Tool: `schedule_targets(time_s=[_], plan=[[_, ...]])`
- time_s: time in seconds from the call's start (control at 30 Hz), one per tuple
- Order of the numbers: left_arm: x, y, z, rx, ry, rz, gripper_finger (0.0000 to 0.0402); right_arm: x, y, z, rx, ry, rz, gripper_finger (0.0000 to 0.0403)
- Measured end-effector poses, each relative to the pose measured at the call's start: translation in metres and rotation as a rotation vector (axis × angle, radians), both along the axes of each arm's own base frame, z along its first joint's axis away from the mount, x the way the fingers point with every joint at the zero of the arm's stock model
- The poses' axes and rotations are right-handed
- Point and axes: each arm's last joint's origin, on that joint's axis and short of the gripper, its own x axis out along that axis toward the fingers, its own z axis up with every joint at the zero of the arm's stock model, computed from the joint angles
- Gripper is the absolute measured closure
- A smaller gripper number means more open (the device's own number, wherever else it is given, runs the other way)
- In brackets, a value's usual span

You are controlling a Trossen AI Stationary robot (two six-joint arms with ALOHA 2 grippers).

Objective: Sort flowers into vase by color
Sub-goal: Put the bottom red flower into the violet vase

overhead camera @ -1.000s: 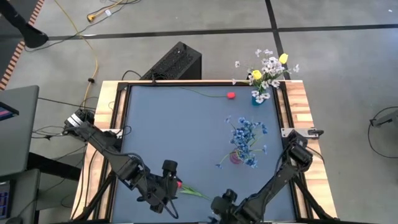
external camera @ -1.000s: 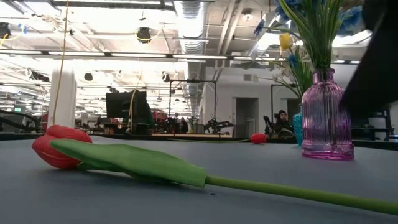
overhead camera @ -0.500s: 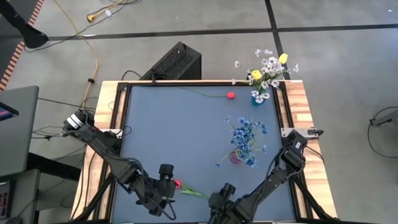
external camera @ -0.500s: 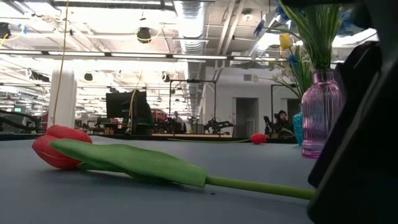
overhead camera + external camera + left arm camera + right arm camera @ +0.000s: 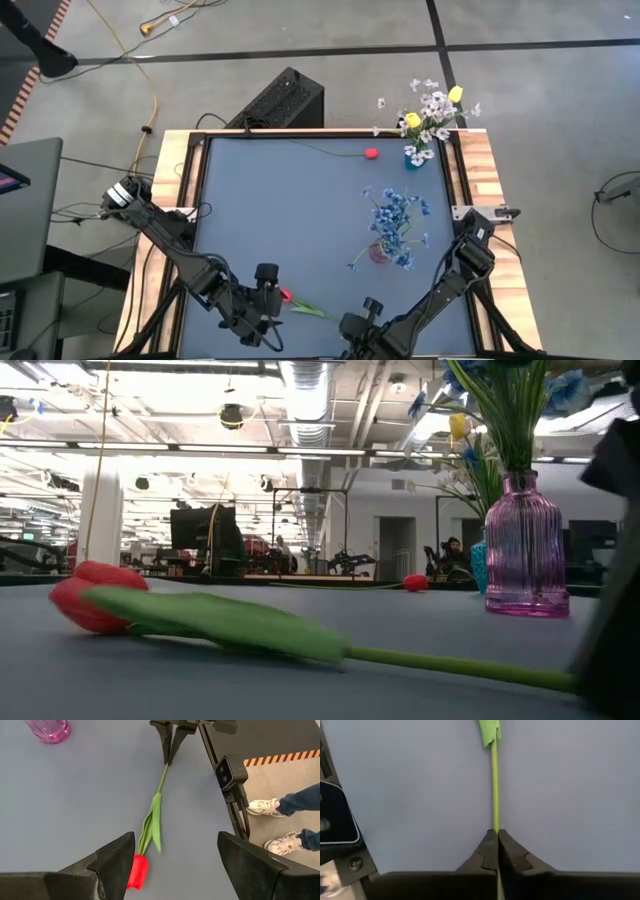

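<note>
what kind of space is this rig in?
Likely a large open robotics lab or workshop: exposed ceiling ducts, other workstations across the room, concrete floor with hazard tape and loose cables.

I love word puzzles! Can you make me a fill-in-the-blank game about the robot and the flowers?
1. The right gripper is shut on the red tulip's green ____.
2. The left gripper waits with its fingers ____ above the red tulip.
3. The blue flowers stand in a ____ glass vase.
4. The yellow and white flowers stand in a blue vase at the table's far ____ corner.

Missing words: stem; open; pink; right
</note>
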Motion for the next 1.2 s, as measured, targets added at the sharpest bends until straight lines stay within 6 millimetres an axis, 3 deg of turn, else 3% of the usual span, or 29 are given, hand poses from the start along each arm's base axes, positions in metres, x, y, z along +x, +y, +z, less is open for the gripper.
schedule_targets(time_s=[0.07, 0.17, 0.3, 0.53, 0.73, 0.87, 1.07, 1.2], plan=[[0.000, 0.000, 0.002, -0.006, -0.010, 0.001, 0.0130, -0.001, -0.003, 0.009, 0.031, 0.011, -0.026, 0.0387], [-0.004, 0.004, 0.013, -0.003, -0.055, 0.003, 0.0130, -0.006, -0.007, 0.028, 0.050, 0.018, -0.028, 0.0381], [-0.014, 0.016, 0.035, 0.034, -0.148, 0.044, 0.0130, -0.015, -0.014, 0.075, 0.083, -0.052, -0.030, 0.0384], [-0.038, 0.043, 0.070, 0.075, -0.314, 0.186, 0.0130, -0.032, -0.033, 0.140, 0.092, -0.251, -0.103, 0.0387], [-0.074, 0.072, 0.067, -0.028, -0.412, 0.319, 0.0130, -0.043, -0.038, 0.168, 0.122, -0.336, -0.090, 0.0387], [-0.092, 0.086, 0.050, -0.197, -0.477, 0.351, 0.0130, -0.048, -0.033, 0.190, 0.171, -0.442, -0.033, 0.0387], [-0.094, 0.086, 0.028, -0.468, -0.678, 0.330, 0.0130, -0.046, -0.030, 0.220, 0.144, -0.691, -0.023, 0.0387], [-0.083, 0.079, 0.030, -0.522, -0.811, 0.317, 0.0130, -0.035, -0.035, 0.236, 0.089, -0.854, -0.101, 0.0387]])
